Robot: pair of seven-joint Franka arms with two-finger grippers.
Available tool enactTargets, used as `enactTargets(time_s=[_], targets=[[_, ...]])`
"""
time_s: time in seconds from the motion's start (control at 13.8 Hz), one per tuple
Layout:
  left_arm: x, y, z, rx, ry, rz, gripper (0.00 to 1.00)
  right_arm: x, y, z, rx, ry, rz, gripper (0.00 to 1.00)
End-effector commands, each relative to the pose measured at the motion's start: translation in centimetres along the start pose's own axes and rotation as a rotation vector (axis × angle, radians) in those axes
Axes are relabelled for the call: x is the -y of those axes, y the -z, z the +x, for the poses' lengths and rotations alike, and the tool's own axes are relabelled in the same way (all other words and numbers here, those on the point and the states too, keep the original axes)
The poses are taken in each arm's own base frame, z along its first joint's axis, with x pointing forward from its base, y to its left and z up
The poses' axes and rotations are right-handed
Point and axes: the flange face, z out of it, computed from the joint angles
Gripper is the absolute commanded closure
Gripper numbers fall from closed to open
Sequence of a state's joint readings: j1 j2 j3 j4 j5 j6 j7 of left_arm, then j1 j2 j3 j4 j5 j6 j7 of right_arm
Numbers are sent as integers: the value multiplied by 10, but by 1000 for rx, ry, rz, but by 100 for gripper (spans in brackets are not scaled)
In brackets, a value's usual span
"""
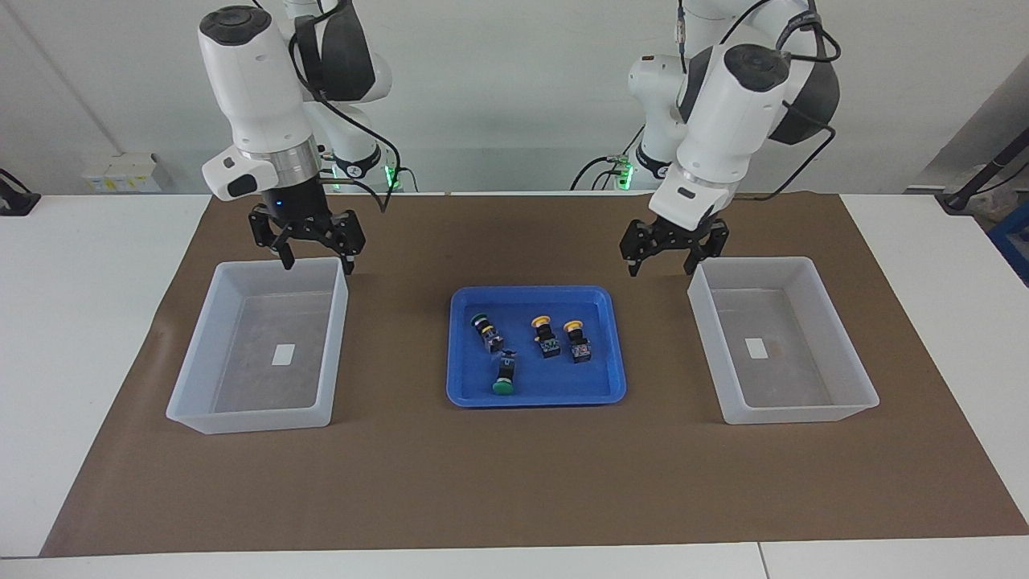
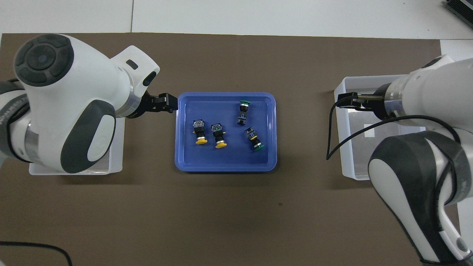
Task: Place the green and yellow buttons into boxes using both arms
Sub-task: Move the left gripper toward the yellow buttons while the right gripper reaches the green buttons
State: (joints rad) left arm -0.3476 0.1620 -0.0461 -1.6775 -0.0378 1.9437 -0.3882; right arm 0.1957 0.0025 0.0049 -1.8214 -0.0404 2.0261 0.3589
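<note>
Nothing sorted yet: all 4 on the blue tray (image 1: 596, 379) mid-mat, lying on their sides. 2 yellow buttons (image 1: 541, 322) (image 1: 573, 326) just beside each other twd the left arm's end of the tray; 2 green buttons (image 1: 481, 320) (image 1: 503, 388) twd the right arm's end, bodies almost meeting. Both boxes bare, 1 at the right arm's end (image 1: 201, 412), 1 at the left arm's end (image 1: 804, 414).

Left gripper (image 1: 661, 268): up over the brown mat (image 1: 514, 482) btwn tray and its box, jaws wide, holding nothing. Right gripper (image 1: 318, 265): up over the rim of its box, also spread and empty.

Likely trouble from here:
- Yellow pair so tight that 1 finger coming down btwn them prob knocks the neighbour away or wedges. Same w/ the greens where the bodies nearly touch.
- Round caps and round necks: pinching there risks a slip or a roll. Safer across the blocky body.
- Small tray, 2 arms: reaching in together could bring the wrists into each other.
- Light tray: pushing down at an angle may slide it.
- Black cable (image 2: 329, 140) looping by the right arm's box: possible snag on the wall.
- Colour mix-up if 1 box gets both sorts.
</note>
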Motion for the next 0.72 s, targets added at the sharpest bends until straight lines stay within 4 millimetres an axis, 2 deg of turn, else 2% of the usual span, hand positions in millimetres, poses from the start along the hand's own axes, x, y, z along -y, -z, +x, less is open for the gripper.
enactTargets(time_s=[0.0,0.14,0.22,0.29,0.51,0.65], targets=[[-1,-37,-5,-51,43,-28,0,33,-23,-3,-13,-25,38,0],[-8,-63,-11,-57,44,-32,0,58,-39,-4,-39,-48,59,0],[-14,-84,-11,-39,60,-26,0,71,-46,-7,-39,-46,66,0],[-31,-101,-16,-36,61,-29,0,84,-53,-10,-41,-48,73,0],[-48,-140,-34,-20,103,-26,0,129,-80,-19,-59,-120,110,0],[-64,-168,-41,-20,140,-28,0,141,-94,-15,-83,-124,132,0]])
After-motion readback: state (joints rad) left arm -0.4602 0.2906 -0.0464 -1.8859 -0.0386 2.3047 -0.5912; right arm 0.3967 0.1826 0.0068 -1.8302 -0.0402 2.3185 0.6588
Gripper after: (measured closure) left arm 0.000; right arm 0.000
